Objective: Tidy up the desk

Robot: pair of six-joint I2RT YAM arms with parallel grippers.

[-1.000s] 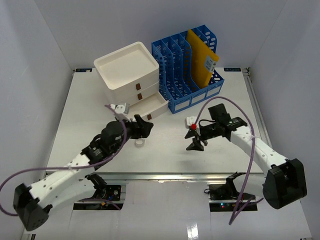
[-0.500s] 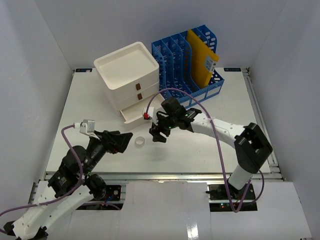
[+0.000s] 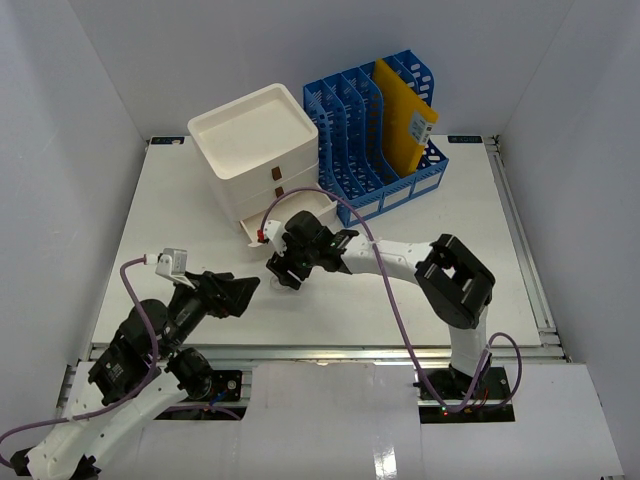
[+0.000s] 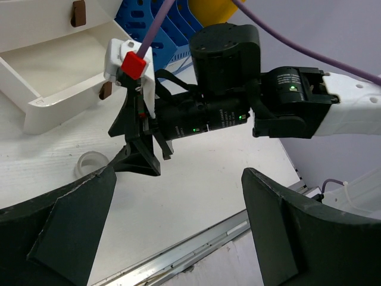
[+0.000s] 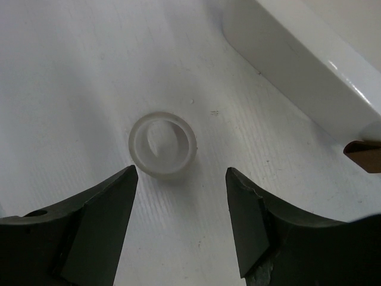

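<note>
On the white desk [image 3: 450,230] beneath us, a small white ring [image 5: 162,146] lies beside the pulled-out drawer [image 5: 297,65]; we hold our right gripper [image 5: 178,174] open above it, and our left gripper [image 4: 178,205] gapes wide.

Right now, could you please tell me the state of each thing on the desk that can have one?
White plastic drawer box: bottom drawer pulled open, upper drawers shut.
Small translucent white ring: lying flat on the white desk, ungripped.
Yellow folder: upright in blue slotted file rack.
Left gripper: open, empty.
Right gripper: open, aimed at the ring.
</note>
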